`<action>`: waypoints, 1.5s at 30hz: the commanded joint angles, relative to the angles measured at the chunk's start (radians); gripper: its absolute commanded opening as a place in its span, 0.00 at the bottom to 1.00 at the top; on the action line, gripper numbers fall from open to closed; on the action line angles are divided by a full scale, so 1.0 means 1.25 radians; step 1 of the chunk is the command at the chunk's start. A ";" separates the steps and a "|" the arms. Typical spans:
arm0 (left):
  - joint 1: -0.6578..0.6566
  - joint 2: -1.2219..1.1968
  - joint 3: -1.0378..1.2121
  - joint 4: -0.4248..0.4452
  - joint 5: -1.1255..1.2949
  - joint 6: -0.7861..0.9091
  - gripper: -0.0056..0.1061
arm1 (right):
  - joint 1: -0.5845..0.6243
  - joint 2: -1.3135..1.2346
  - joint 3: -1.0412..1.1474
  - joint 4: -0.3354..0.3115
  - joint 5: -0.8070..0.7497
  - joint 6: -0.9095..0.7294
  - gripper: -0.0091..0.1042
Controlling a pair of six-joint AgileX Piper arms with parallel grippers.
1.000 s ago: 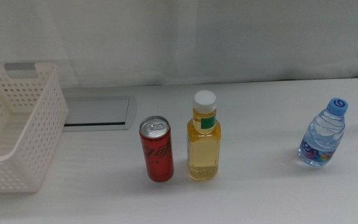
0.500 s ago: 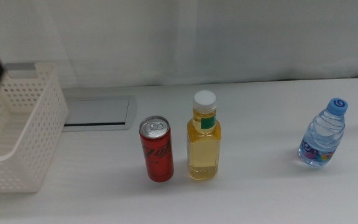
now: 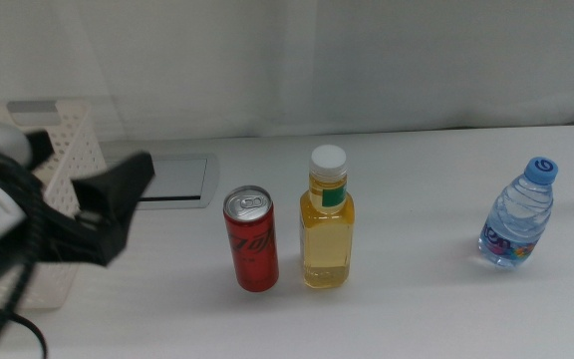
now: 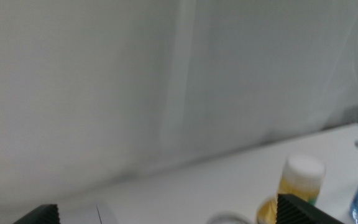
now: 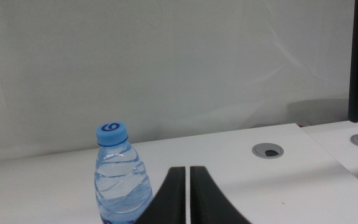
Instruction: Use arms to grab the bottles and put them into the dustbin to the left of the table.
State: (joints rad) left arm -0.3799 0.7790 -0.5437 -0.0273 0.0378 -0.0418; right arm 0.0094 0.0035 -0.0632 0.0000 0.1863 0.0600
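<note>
Middle view shows us the left gripper (image 3: 118, 204), black and claw-like, reaching in from the left edge in front of the white perforated plastic dustbin (image 3: 63, 150). Its jaws are spread apart and hold nothing. It is above the white tabletop (image 3: 417, 299), left of the slim red can (image 3: 251, 238) and apart from it. A flat grey rectangular panel (image 3: 172, 179) lies behind the gripper.

We see the red can upright just beside the yellow-liquid bottle with white cap and green neck band (image 3: 327, 219), which stands to its right. The clear blue-capped water bottle (image 3: 517, 214) stands well apart, near the right edge.

Left wrist view shows only the two jaw tips at the lower corners, set wide apart, with the white cap of the yellow bottle just above the right one.

Right wrist view shows the right gripper (image 5: 187, 193) with its two dark jaws closed together, only a thin seam between them, gripping nothing. The water bottle stands upright beyond those jaws, to their left. We cannot find this gripper in the middle view.
</note>
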 commanded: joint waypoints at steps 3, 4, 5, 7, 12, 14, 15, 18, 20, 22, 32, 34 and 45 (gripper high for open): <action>-0.022 0.030 0.090 -0.006 -0.094 -0.044 0.87 | 0.000 -0.019 0.004 0.000 0.001 -0.006 0.06; -0.025 0.038 0.113 -0.006 -0.124 -0.048 0.87 | 0.000 -0.019 0.004 0.000 0.001 -0.006 0.06; -0.032 0.045 0.132 -0.006 -0.156 -0.048 0.87 | 0.000 -0.019 0.004 0.000 0.001 -0.006 0.06; -0.055 0.073 0.190 -0.006 -0.241 -0.057 0.87 | 0.000 -0.019 0.004 0.000 0.001 -0.006 0.06; -0.086 0.148 0.242 -0.006 -0.348 -0.062 0.87 | 0.000 -0.019 0.004 0.006 0.001 -0.006 0.06; -0.086 0.191 0.246 -0.006 -0.367 -0.062 0.87 | 0.000 -0.019 0.004 0.006 0.001 -0.006 0.06; -0.086 0.215 0.246 -0.006 -0.375 -0.062 0.87 | 0.000 -0.019 0.004 0.006 0.001 -0.006 0.06; -0.086 0.284 0.246 -0.006 -0.411 -0.062 0.87 | 0.000 -0.019 0.004 0.006 0.001 -0.006 0.06; -0.086 0.328 0.246 -0.011 -0.439 -0.062 0.87 | 0.000 -0.019 0.004 0.006 0.001 -0.006 0.06; -0.086 0.378 0.246 -0.011 -0.480 -0.062 0.87 | 0.000 -0.019 0.004 0.006 0.001 -0.006 0.06; -0.086 0.605 0.244 -0.005 -0.758 -0.055 0.87 | 0.000 -0.019 0.004 0.006 0.001 -0.006 0.06; -0.086 0.647 0.243 -0.003 -0.807 -0.049 0.87 | 0.000 -0.019 0.004 0.006 0.001 -0.006 0.06; -0.086 0.795 0.145 0.037 -0.853 -0.073 0.87 | 0.000 -0.019 0.004 0.006 0.001 -0.006 0.06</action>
State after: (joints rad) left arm -0.4770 1.7557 -0.3426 0.0167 -1.0062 -0.1182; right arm 0.0094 0.0035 -0.0632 0.0111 0.1863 0.0598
